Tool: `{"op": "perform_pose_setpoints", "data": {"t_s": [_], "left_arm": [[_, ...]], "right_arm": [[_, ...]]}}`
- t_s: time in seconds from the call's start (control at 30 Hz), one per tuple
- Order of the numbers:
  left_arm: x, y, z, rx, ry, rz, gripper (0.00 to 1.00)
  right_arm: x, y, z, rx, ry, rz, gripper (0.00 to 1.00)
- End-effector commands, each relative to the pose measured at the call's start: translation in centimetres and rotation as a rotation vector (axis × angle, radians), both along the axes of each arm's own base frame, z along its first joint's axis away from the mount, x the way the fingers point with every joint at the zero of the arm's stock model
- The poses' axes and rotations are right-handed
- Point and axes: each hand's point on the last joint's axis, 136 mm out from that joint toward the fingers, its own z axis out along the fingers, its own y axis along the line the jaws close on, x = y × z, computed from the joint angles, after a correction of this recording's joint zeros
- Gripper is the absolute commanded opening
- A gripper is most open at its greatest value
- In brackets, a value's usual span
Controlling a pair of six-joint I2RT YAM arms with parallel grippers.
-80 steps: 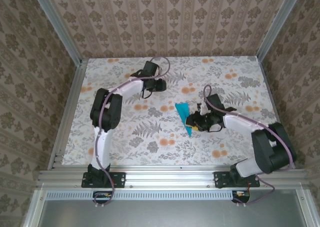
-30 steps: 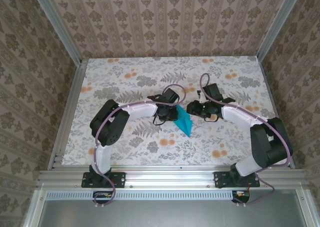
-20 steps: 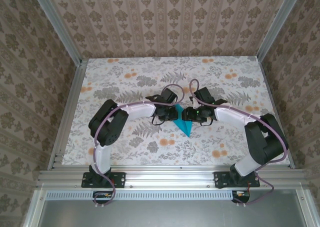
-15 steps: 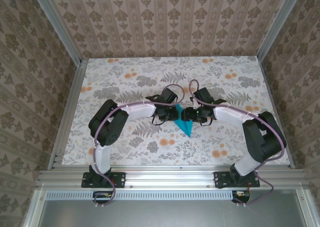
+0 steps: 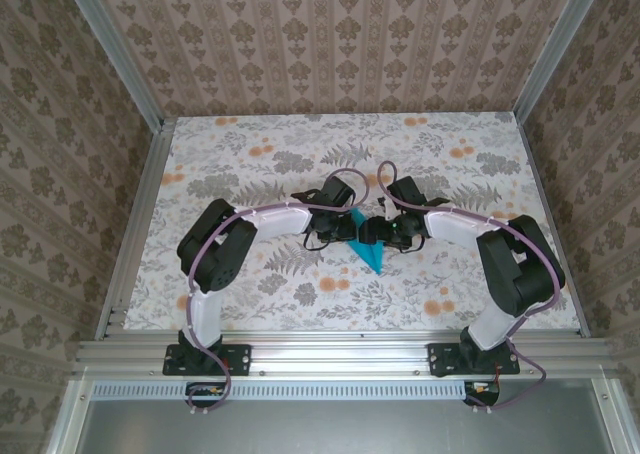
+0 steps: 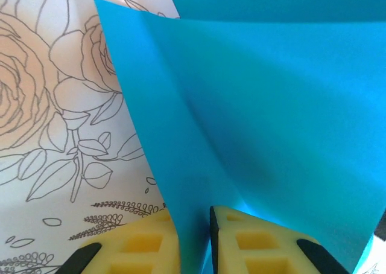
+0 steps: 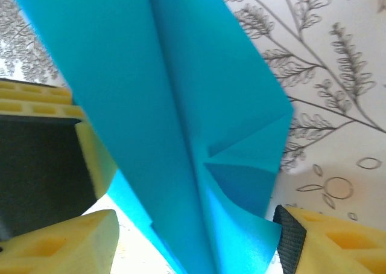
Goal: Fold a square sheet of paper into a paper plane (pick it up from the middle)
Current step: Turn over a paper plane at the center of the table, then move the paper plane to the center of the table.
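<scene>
Your left pincer (image 6: 194,241) is clamped on the paper plane (image 6: 265,105). In the left wrist view its 2 yellow pads (image 6: 151,250) stand close together with a thin fold of the cyan-blue paper pinched between them. The rest of the sheet fans up and away from them over the floral tabletop (image 6: 54,105). Your right pincer (image 7: 193,250) stands apart, with 1 of its pads (image 7: 66,244) on each side of the plane, straddling the long centre crease. The right-hand pad sits just beside a folded paper edge, and you cannot tell whether it touches. A small folded corner shows beside the crease, just above that pad. From above, the plane lies near the middle of the tabletop as a narrow pointed shape, its tip toward the arm bases and its wide end away from them. It sits between the 2 pincers, which come at it from the left and the right.
</scene>
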Motion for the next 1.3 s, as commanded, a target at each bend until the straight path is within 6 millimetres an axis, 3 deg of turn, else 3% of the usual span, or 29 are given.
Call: {"op": "perform_pose_setpoints", "data": {"t_s": [0.0,0.17,0.3,0.5,1.27], "left_arm": [[0.7,0.2,0.8,0.000,-0.018,-0.005,0.20],[0.7,0.2,0.7,-0.001,-0.013,-0.003,0.20],[0.8,0.0,0.7,-0.007,-0.013,-0.005,0.20],[0.7,-0.2,0.7,-0.015,-0.009,-0.006,0.20],[0.8,-0.5,1.3,-0.039,-0.014,-0.006,0.20]], "right_arm": [[-0.7,1.0,1.3,0.087,-0.005,0.029,0.67],[-1.4,1.7,2.2,0.137,-0.024,0.063,0.61],[-1.7,2.0,2.0,0.147,-0.013,0.074,0.55],[-1.9,2.5,1.6,0.157,0.003,0.090,0.53],[-1.3,2.2,-0.6,-0.073,-0.027,0.128,0.32]]}}
